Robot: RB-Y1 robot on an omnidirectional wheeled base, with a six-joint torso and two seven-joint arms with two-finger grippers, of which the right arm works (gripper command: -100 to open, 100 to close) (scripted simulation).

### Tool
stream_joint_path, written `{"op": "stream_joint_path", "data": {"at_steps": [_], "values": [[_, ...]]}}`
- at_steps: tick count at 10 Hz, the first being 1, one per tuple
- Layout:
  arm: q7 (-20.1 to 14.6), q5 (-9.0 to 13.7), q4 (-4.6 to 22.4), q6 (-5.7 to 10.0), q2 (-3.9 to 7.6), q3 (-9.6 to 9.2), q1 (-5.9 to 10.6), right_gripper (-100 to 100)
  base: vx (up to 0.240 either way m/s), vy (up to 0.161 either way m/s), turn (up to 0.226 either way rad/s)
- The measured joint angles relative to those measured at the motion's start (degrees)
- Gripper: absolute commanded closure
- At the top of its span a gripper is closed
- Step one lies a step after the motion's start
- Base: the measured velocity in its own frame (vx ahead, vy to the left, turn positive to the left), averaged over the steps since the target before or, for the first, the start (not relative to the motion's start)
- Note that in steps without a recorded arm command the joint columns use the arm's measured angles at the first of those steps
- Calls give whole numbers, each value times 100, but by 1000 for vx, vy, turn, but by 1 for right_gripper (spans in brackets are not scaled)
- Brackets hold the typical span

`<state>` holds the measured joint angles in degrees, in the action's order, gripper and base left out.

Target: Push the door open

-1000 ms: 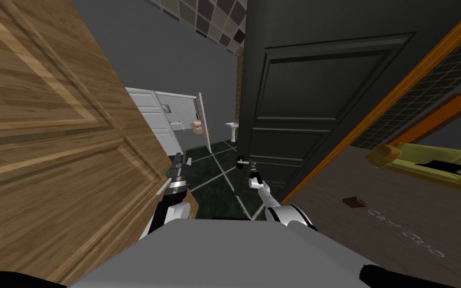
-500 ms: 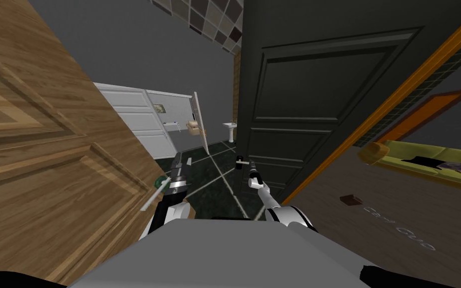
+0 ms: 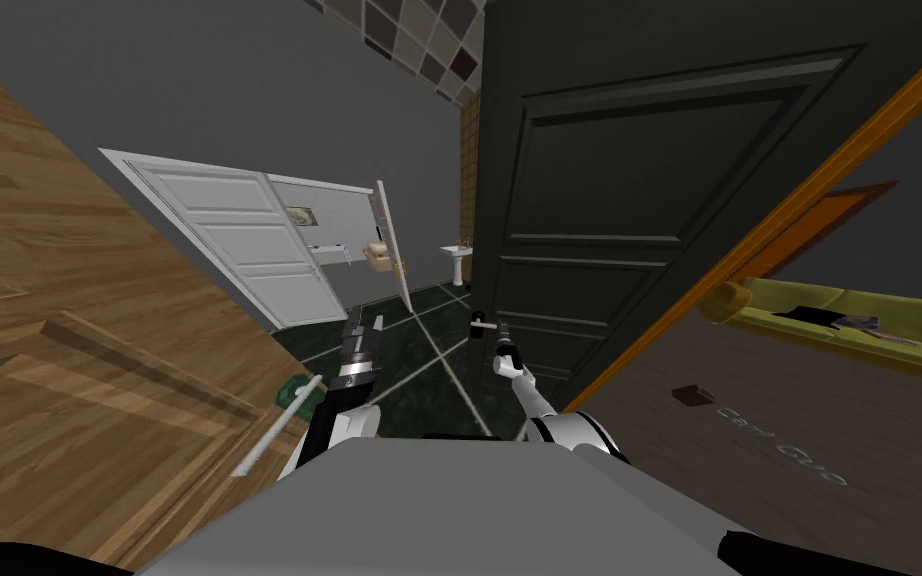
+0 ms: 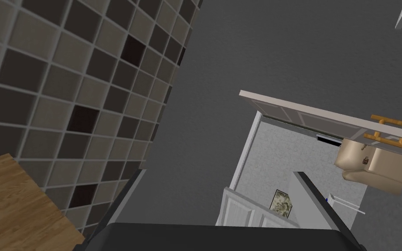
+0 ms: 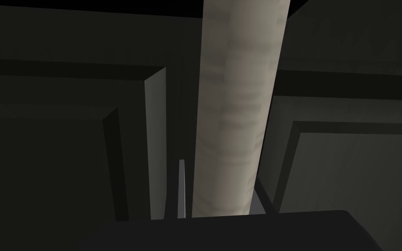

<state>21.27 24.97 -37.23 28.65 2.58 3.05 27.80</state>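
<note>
- Dark door ajar on my right; its pale lever sits near the free edge.
- Right tool clamps the lever; left tool spread wide, empty.
- Judged rigid, heavy, hinged: push beside the lever.

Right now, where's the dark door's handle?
Head view, just right of centre: the handle sits on the left edge of the dark door, its pale lever between the jaws of the right gripper.

The brown wooden panelled door stands left, the dark panelled door right; between them, farther back, a white panelled door and a white pedestal basin.
</note>
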Motion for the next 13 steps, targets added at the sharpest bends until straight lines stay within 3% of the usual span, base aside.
{"op": "stream_joint_path", "data": {"at_steps": [2, 5, 13], "values": [[240, 221, -53, 43, -62, -11, -21, 100, 153, 48, -96], [523, 527, 169, 241, -139, -32, 114, 100, 138, 61, -115], [1333, 1282, 24, 397, -402, 43, 58, 100, 120, 111, -107]]}}
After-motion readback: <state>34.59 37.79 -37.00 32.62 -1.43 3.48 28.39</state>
